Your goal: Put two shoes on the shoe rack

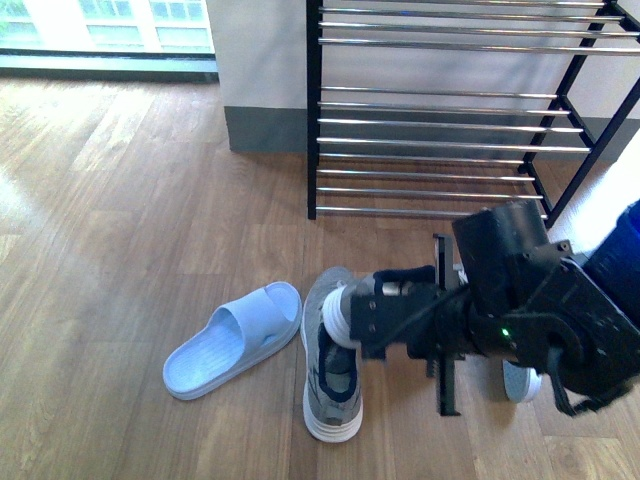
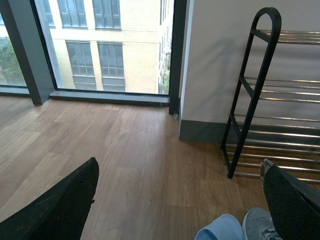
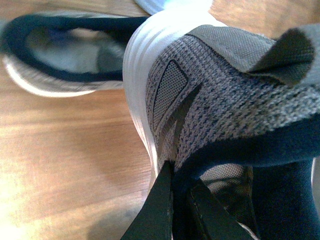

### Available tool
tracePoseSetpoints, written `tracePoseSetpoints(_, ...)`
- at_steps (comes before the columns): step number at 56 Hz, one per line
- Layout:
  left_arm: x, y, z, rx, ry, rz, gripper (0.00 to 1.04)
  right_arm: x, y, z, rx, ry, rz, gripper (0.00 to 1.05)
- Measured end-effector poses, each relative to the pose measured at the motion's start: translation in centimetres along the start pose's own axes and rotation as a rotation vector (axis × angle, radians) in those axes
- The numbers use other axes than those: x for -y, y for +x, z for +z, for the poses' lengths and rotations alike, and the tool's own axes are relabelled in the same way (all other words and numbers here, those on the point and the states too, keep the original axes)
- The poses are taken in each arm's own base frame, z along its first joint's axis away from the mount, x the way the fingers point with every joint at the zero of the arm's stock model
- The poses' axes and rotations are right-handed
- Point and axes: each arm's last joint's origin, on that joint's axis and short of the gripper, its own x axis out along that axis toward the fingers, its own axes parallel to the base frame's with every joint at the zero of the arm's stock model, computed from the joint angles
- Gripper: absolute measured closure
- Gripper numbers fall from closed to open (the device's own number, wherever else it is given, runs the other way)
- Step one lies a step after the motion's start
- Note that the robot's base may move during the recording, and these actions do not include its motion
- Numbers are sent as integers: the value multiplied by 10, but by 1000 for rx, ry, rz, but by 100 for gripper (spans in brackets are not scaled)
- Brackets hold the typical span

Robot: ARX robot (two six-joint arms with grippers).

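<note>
Grey sneaker [image 3: 210, 100] sits low near the floor, in front of the shoe rack [image 1: 312, 150], with the right gripper [image 3: 179, 182] clamped on its navy heel collar. I'd raise it level first, so the toe clears the front bars.

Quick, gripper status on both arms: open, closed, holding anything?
Left gripper: open, nothing between its fingers.
Right gripper: closed on the navy collar of the grey knit white-soled sneaker.
</note>
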Motion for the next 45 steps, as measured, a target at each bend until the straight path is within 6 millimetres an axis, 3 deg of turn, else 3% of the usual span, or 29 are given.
tracePoseSetpoints(12,0,0,0,0,0,0,9,-40,-21,-32,22,-450,44,103)
tracePoseSetpoints(18,0,0,0,0,0,0,9,-53,-22,-51,7,-590,61,103)
tracePoseSetpoints(22,0,0,0,0,0,0,9,-60,-19,-69,2,-538,76,103)
tracePoseSetpoints(29,0,0,0,0,0,0,9,-62,-22,-83,28,-493,67,103)
tracePoseSetpoints(45,0,0,0,0,0,0,9,-73,-26,-90,62,-447,104,103)
